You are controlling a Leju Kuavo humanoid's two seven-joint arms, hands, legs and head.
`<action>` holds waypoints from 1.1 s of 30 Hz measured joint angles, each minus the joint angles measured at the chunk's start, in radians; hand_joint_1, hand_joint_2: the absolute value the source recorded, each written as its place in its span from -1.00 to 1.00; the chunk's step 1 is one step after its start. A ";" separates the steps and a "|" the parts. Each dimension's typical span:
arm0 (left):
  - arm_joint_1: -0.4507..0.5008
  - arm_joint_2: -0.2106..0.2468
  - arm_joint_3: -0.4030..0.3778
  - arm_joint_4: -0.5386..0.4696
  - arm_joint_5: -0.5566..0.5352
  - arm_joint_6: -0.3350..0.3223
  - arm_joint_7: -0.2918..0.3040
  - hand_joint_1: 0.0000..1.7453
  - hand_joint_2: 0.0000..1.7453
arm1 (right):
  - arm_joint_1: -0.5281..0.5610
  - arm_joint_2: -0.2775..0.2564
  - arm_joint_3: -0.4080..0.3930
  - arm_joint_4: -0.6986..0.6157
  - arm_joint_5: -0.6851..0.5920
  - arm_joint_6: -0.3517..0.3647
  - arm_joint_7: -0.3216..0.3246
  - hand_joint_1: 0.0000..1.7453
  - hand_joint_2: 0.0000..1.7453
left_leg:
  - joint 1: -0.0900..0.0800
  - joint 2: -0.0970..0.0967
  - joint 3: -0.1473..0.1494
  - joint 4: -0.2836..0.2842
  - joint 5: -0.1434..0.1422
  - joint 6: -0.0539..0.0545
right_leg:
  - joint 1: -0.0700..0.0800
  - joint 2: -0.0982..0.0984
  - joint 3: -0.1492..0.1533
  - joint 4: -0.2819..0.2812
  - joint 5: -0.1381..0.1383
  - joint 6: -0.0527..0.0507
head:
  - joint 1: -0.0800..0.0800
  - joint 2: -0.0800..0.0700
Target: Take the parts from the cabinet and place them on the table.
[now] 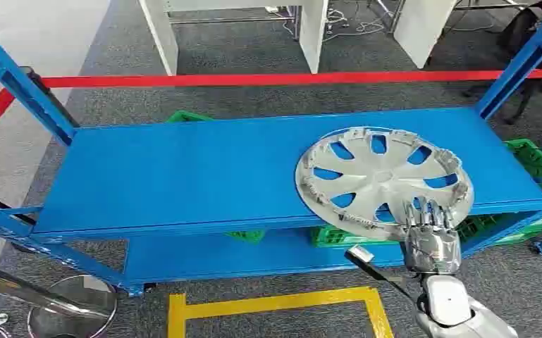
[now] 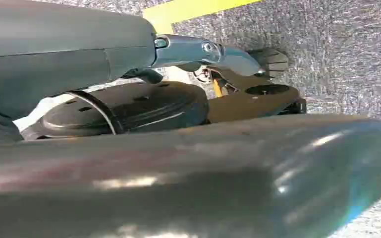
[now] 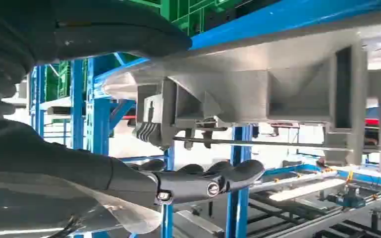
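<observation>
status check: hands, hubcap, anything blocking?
Right hand at the silver hubcap's near rim, fingers on it; grip unconfirmed. Left hand hanging by the floor. Hubcap flat on blue shelf, overhanging front edge. Nothing blocking.

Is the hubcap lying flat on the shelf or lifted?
Mostly flat: the hubcap lies face down on the blue shelf, near edge overhanging the front. The right hand is at that edge; grip unclear.
</observation>
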 joint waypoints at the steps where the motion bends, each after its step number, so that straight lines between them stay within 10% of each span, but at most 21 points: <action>1: 0.000 0.000 0.000 0.000 0.001 0.000 0.000 -1.00 -1.00 | 0.000 -0.002 -0.003 -0.001 0.000 0.000 0.003 -1.00 1.00 | 0.000 0.000 0.000 0.000 0.000 0.000 | 0.000 0.000 0.000 0.000 0.000 0.000 | 0.000 0.000; 6: 0.000 0.000 -0.001 0.000 0.005 0.000 0.000 -1.00 -1.00 | 0.003 -0.007 -0.008 -0.016 0.000 0.000 0.001 -0.80 1.00 | 0.000 0.000 0.000 0.000 0.000 0.000 | 0.000 0.000 0.000 0.000 0.000 0.000 | 0.000 0.000; 7: 0.000 0.000 -0.001 0.000 0.007 0.000 0.000 -1.00 -1.00 | 0.004 -0.007 -0.011 -0.019 0.000 0.000 -0.006 0.38 1.00 | 0.000 0.000 0.000 0.000 0.000 0.000 | 0.000 0.000 0.000 0.000 0.000 0.000 | 0.000 0.000; 8: 0.000 0.000 -0.002 0.000 0.009 0.000 0.000 -1.00 -1.00 | 0.006 -0.007 -0.014 -0.023 0.000 0.000 -0.012 1.00 1.00 | 0.000 0.000 0.000 0.000 0.000 0.000 | 0.000 0.000 0.000 0.000 0.000 0.000 | 0.000 0.000; 33: -0.002 0.000 -0.024 0.000 0.016 0.000 0.000 -1.00 -1.00 | 0.067 0.002 -0.023 -0.176 0.001 0.000 -0.093 1.00 1.00 | 0.000 0.000 -0.001 0.000 0.000 0.000 | 0.000 0.000 0.000 0.000 0.000 0.000 | 0.000 0.000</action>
